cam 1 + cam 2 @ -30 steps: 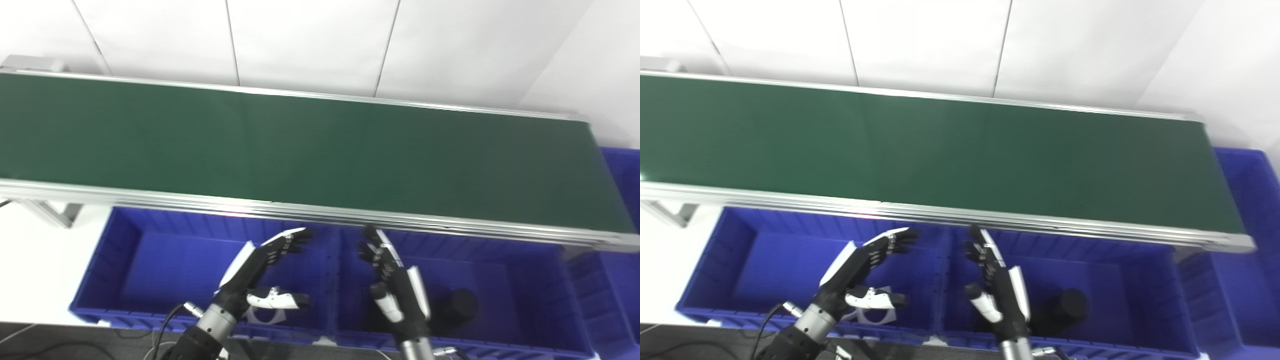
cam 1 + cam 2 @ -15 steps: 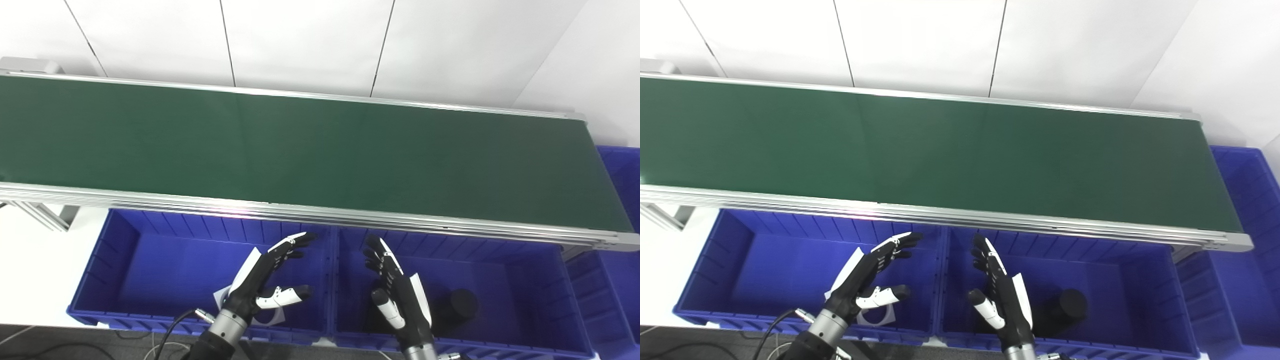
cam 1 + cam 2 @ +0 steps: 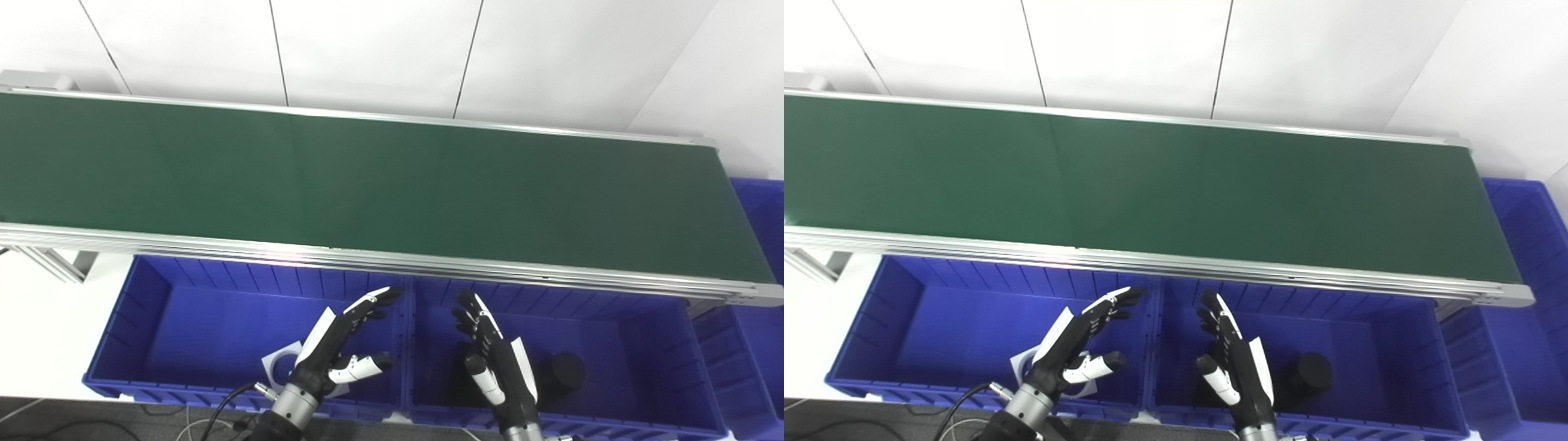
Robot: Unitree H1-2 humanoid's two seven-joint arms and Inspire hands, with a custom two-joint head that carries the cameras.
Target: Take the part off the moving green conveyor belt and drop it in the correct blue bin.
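At the bottom centre, your left hand (image 3: 343, 343) and right hand (image 3: 496, 361) hover spread wide, holding nothing. Under them, a white plate with a round hole (image 3: 283, 365) lies flat in the left blue bin (image 3: 153, 294), and a black cylinder (image 3: 563, 373) stands upright in the right blue bin (image 3: 661, 318). Beyond, the green conveyor belt (image 3: 367, 177) carries no part, so the next pick looks pending.

both head cameras are looking steeply down from near above, side by side, sharing the belt (image 3: 367, 177) and bins (image 3: 968, 324).
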